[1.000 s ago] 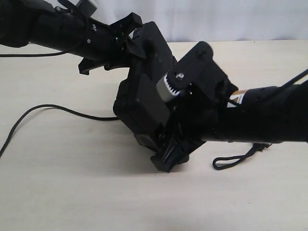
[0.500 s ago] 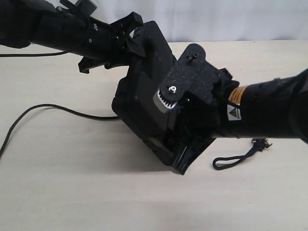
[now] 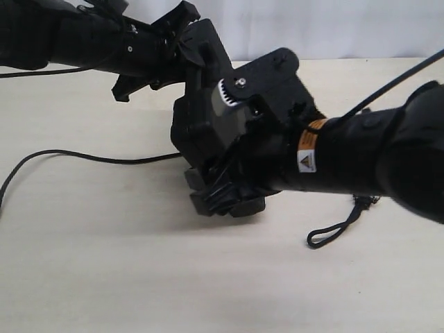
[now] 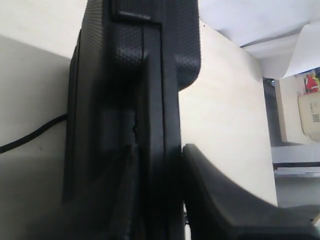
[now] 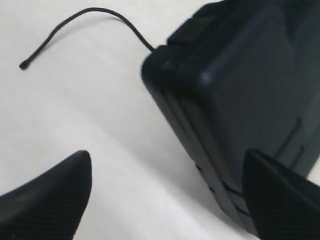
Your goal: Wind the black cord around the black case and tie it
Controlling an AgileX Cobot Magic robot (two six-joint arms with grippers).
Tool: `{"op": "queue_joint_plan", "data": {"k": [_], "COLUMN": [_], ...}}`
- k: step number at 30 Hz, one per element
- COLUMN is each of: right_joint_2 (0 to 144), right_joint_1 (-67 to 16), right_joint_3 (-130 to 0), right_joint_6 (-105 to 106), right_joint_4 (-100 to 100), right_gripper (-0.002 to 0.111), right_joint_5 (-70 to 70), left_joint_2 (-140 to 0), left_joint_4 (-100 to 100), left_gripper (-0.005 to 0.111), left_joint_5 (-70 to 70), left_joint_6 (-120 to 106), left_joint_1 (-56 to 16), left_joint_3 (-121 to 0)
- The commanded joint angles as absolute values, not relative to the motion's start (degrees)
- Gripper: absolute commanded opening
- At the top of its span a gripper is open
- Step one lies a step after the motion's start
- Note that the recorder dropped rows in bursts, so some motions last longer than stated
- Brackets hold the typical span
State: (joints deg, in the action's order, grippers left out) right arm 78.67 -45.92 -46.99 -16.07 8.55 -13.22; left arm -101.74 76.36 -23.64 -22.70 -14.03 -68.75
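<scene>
The black case (image 3: 198, 121) stands tilted on one edge on the table. My left gripper (image 3: 186, 38) is shut on its upper edge; in the left wrist view the case (image 4: 135, 75) sits squeezed between both fingers (image 4: 215, 195). My right gripper (image 3: 225, 200) is open low by the case's bottom edge. In the right wrist view the right gripper (image 5: 167, 155) has one finger (image 5: 272, 190) over the case (image 5: 240, 85) and the other over bare table. The black cord (image 3: 83, 156) runs from under the case off to the left, and its looped end (image 3: 333, 232) lies right of the case.
The pale table (image 3: 104, 270) stretches in front and to the left of the case. A white backdrop (image 3: 333, 28) closes the far side. The cord's plain tip (image 5: 22, 65) lies loose on the table. Both bulky arms crowd round the case.
My right gripper has swung left and turned along the case's lower edge. The left arm has lifted slightly and the case stands a little more upright.
</scene>
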Motion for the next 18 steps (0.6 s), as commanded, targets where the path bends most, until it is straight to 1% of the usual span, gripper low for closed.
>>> {"op": "queue_joint_plan", "data": {"k": [1, 6, 11, 14, 18], "right_joint_2": [82.28, 84.50, 84.59, 84.44, 84.44], "right_joint_1": [-48.95, -47.71, -45.43, -45.33, -45.46], "right_joint_3": [-46.65, -46.65, -47.51, -50.36, -55.75], "right_joint_6": [-16.75, -16.75, -16.75, -16.75, -17.74], "right_joint_4": [8.67, 12.97, 13.09, 15.16, 22.71], "right_gripper": [0.076, 0.076, 0.076, 0.076, 0.076], "right_joint_5": [-4.27, -4.48, -5.94, -12.10, -26.36], "left_joint_2": [-100.52, -100.52, -100.52, -100.52, -100.52], "left_joint_4": [80.64, 80.64, 80.64, 80.64, 80.64], "left_gripper": [0.000, 0.000, 0.000, 0.000, 0.000], "left_joint_5": [-23.22, -23.41, -23.41, -23.41, -23.25], "left_joint_6": [-22.17, -22.17, -22.17, -22.17, -22.17], "left_joint_1": [-14.05, -14.05, -14.05, -14.05, -14.05], "left_joint_3": [-69.46, -69.46, -69.46, -69.46, -69.46]}}
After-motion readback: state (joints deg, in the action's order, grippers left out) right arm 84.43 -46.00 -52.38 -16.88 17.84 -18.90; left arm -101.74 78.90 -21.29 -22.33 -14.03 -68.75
